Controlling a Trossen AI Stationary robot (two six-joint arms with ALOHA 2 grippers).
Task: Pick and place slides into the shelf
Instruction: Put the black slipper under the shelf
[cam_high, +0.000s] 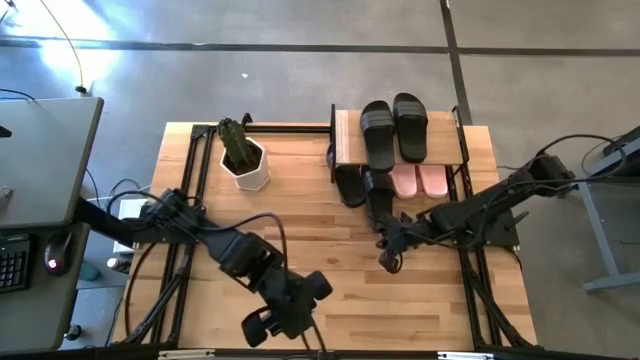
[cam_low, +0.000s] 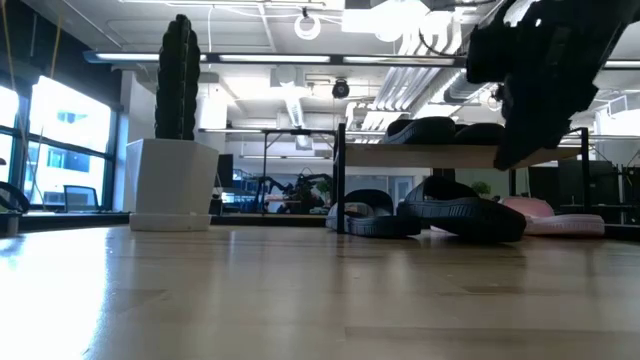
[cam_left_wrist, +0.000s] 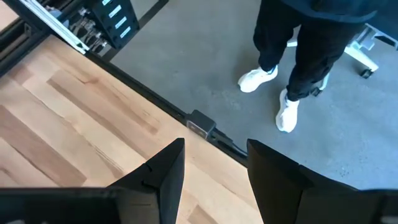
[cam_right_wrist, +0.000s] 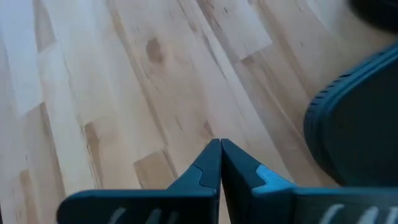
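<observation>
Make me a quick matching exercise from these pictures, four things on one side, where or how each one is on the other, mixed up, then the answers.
1. pink slides
2. right gripper
3. left gripper
4. plant pot

A. open, at the table's near edge
B. back left of the table
C. lower tier of the shelf
D. shut, empty, over bare wood

Pairs: 1-C, 2-D, 3-A, 4-B

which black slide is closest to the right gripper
The black slide sticking out from under the shelf, toward the right gripper; the other black ones sit further back.
</observation>
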